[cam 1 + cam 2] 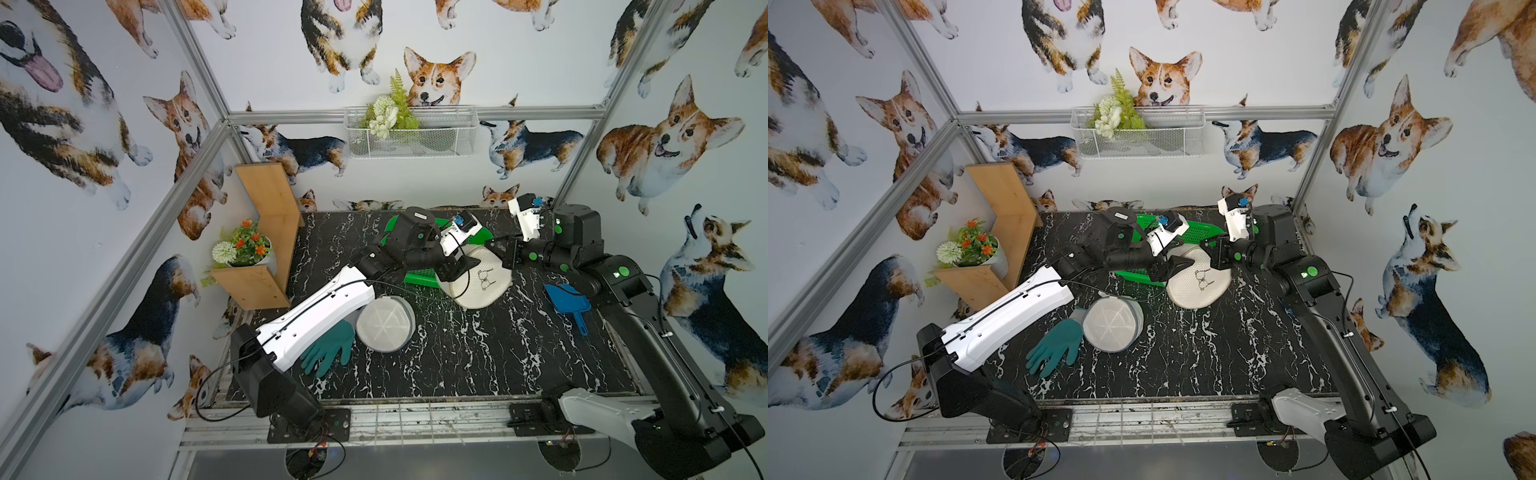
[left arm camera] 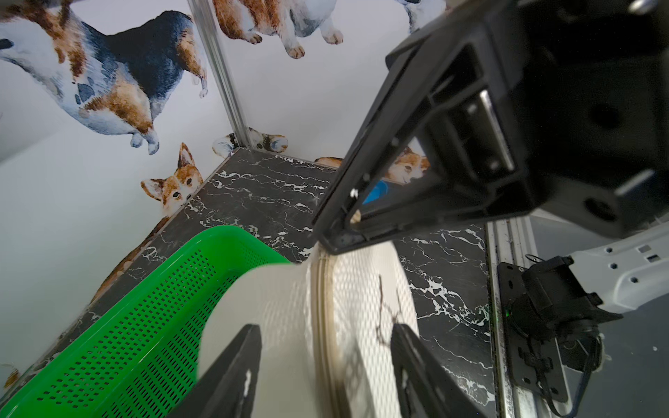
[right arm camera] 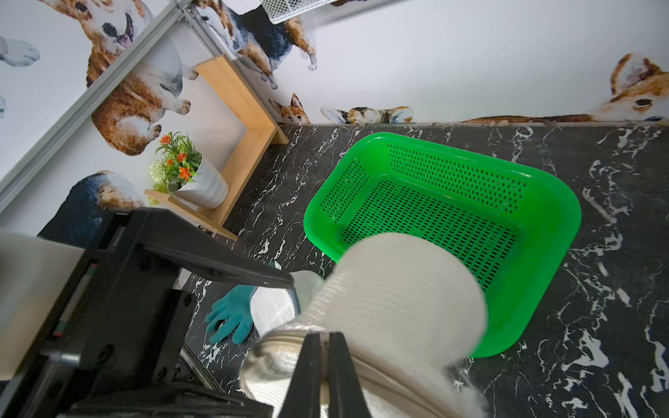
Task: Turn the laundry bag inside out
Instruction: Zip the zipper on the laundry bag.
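The laundry bag (image 1: 482, 286) is a cream mesh pouch with a zip seam and a thin dark cord on its top. It lies at the back middle of the table, partly lifted against the green basket (image 1: 419, 275). My left gripper (image 1: 467, 266) is open, and its fingers straddle the bag's zip edge (image 2: 322, 325) without pinching it. My right gripper (image 1: 493, 246) is shut on the bag's rim from the opposite side. In the right wrist view its fingertips (image 3: 327, 336) clamp the zip edge of the bag (image 3: 398, 289).
A second round white mesh bag (image 1: 384, 324) and a teal glove (image 1: 328, 349) lie near the left arm. A blue scoop (image 1: 567, 301) sits at the right. A wooden shelf with a flower pot (image 1: 249, 249) stands at the back left.
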Motion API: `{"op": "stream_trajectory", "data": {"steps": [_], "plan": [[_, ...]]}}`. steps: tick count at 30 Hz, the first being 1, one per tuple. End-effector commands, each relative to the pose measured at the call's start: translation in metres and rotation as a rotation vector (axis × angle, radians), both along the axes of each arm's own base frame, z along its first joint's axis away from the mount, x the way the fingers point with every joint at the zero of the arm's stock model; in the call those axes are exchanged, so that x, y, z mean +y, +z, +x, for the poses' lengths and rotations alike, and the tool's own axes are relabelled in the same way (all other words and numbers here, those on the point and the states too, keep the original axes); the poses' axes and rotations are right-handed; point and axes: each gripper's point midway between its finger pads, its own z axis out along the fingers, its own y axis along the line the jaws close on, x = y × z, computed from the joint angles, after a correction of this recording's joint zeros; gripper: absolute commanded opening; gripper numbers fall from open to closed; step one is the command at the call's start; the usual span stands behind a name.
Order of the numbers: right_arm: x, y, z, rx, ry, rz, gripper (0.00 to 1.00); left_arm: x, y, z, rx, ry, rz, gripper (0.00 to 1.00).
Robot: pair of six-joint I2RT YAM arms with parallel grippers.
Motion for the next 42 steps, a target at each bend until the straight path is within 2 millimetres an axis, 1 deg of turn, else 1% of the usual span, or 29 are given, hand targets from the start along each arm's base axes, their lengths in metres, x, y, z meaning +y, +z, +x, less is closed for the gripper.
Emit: {"op": "stream_trajectory", "data": {"steps": [1,2,5,6,11,14,18,21,24,25,27,37,39,42], "plan": [[0.010,0.005,0.000,-0.027,0.045,-0.004,0.00,-0.003,-0.001,-0.004,0.012,-0.029,0.006,0.56],[0.012,0.006,-0.001,-0.032,0.054,-0.003,0.00,-0.002,-0.003,-0.004,0.014,-0.028,0.013,0.54],[0.016,0.007,-0.004,-0.040,0.076,-0.004,0.00,-0.001,-0.006,-0.002,0.012,-0.021,0.032,0.43],[0.016,0.007,-0.004,-0.040,0.076,-0.007,0.00,-0.001,-0.006,-0.001,0.011,-0.019,0.037,0.38],[0.014,0.006,-0.003,-0.042,0.065,-0.015,0.00,-0.001,-0.005,-0.001,0.009,-0.018,0.044,0.24],[0.010,0.005,0.000,-0.045,0.034,-0.028,0.00,-0.001,-0.005,0.000,0.006,-0.018,0.048,0.13],[0.000,0.006,0.005,-0.052,-0.029,-0.046,0.00,-0.001,-0.005,0.001,0.007,-0.016,0.053,0.00],[-0.012,0.005,0.010,-0.053,-0.091,-0.057,0.00,0.000,-0.005,0.001,0.004,-0.009,0.057,0.00],[-0.034,-0.004,0.020,-0.018,-0.180,-0.053,0.00,0.003,-0.002,0.004,-0.008,0.013,0.052,0.00],[-0.046,0.000,0.016,-0.026,-0.212,-0.038,0.00,0.004,-0.001,0.004,-0.016,0.021,0.049,0.00],[-0.058,-0.005,0.017,-0.009,-0.251,-0.031,0.00,0.007,0.002,0.006,-0.030,0.042,0.041,0.00],[-0.069,-0.029,0.017,0.058,-0.302,-0.052,0.00,0.021,0.033,0.009,-0.131,0.121,-0.094,0.00],[-0.070,-0.033,0.017,0.072,-0.305,-0.056,0.00,0.023,0.034,0.008,-0.130,0.126,-0.105,0.00],[-0.065,-0.029,0.017,0.063,-0.279,-0.035,0.00,0.023,0.033,0.007,-0.122,0.119,-0.109,0.00]]}}
